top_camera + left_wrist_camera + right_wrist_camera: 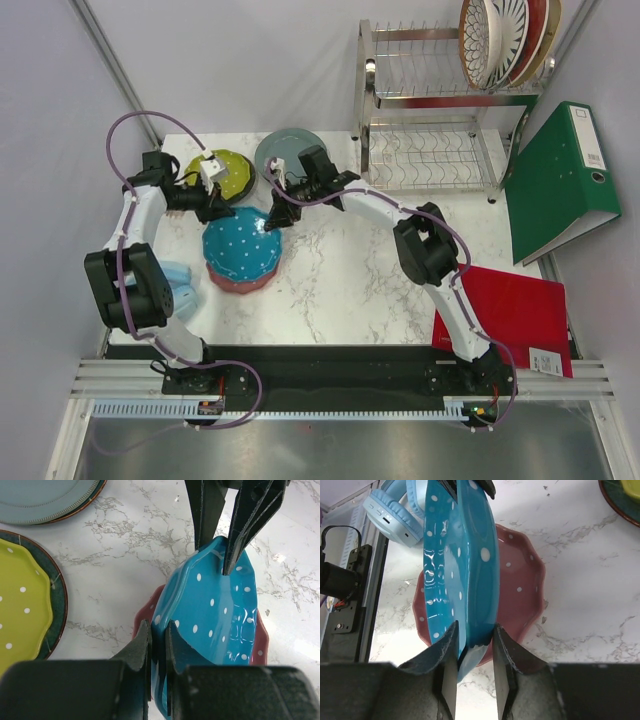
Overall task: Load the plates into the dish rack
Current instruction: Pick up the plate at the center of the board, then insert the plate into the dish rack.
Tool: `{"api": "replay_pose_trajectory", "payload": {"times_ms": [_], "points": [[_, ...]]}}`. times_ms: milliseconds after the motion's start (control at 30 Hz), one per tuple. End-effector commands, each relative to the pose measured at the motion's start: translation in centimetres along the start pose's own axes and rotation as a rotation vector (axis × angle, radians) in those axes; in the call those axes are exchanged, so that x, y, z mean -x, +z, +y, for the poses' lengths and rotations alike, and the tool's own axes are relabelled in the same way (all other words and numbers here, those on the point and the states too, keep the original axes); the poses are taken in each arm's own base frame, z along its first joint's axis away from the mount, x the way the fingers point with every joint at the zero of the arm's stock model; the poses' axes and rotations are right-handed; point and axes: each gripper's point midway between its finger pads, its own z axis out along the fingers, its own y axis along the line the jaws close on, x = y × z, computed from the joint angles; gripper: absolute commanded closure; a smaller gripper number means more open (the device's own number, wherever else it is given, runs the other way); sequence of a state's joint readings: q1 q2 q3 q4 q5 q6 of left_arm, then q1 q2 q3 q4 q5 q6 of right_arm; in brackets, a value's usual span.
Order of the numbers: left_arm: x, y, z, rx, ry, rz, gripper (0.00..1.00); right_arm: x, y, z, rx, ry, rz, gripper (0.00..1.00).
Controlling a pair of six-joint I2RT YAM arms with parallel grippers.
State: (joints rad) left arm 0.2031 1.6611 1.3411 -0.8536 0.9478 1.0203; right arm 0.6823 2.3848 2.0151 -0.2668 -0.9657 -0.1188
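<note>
A teal plate with white dots (240,250) is held slightly tilted over a pink dotted plate (238,286) on the marble table. My left gripper (158,635) is shut on its one rim. Close by on the same rim my right gripper (475,630) is closed, with the teal plate (465,555) between both fingers. In the left wrist view the right gripper (215,555) pinches the rim of the teal plate (215,610). A lime plate (225,175) and a grey-blue plate (290,150) lie behind. The dish rack (430,130) at back right holds several plates (505,40) on its upper tier.
A green binder (560,180) leans to the right of the rack. A red folder (510,315) lies at the front right. Blue headphones (175,280) sit at the table's left edge, close to the pink plate (520,580).
</note>
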Motion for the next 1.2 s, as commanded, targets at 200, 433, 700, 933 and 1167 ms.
{"api": "replay_pose_trajectory", "payload": {"times_ms": [200,433,700,933,1167], "points": [[6.8,-3.3,2.0,0.22,0.072,-0.139,0.6,5.8,-1.3,1.5,-0.016,-0.067,-0.081,1.0],[15.2,-10.5,-0.3,0.434,0.264,-0.253,0.25,12.3,-6.1,2.1,-0.148,-0.08,-0.187,1.0],[19.7,-17.9,-1.4,0.815,0.349,-0.429,0.0,23.8,-12.9,4.3,-0.286,-0.177,-0.425,1.0],[18.0,-18.1,-0.2,0.922,0.25,-0.509,0.0,31.9,-20.3,7.3,-0.446,-0.346,-0.649,1.0],[14.8,-14.8,0.2,0.83,0.111,-0.503,0.0,39.6,-31.0,12.4,-0.768,-0.621,-0.967,1.0]]}}
